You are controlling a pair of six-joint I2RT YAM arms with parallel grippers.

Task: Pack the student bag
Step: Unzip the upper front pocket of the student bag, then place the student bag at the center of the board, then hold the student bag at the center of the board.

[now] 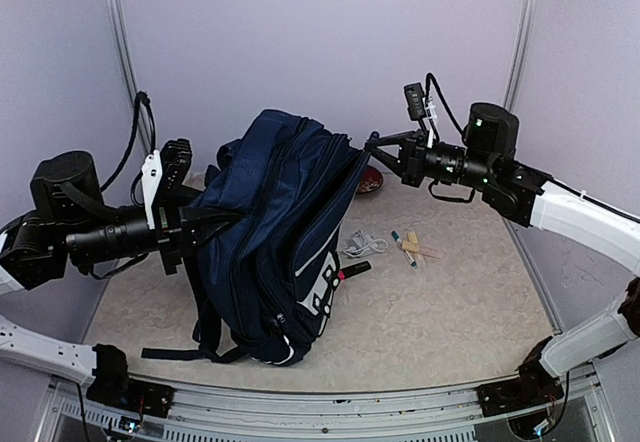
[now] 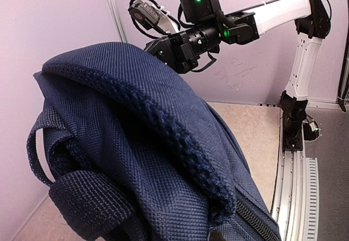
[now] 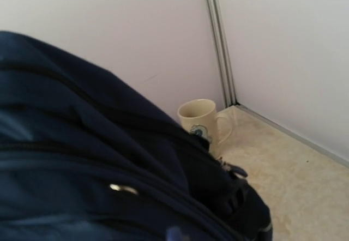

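Right gripper [image 1: 372,148]: jaws pressed together, pinching fabric at the backpack's [image 1: 285,232] top edge, at its 1 o'clock. Left gripper [image 1: 216,218]: tips buried in the backpack's side at 9 o'clock, nearly closed, gripping the fabric. Backpack stands upright on the table [image 1: 450,302], centre-left, between both arms. White cable [image 1: 362,244] and markers [image 1: 408,248] at its 3 o'clock. Mug [image 3: 199,120] just behind it.
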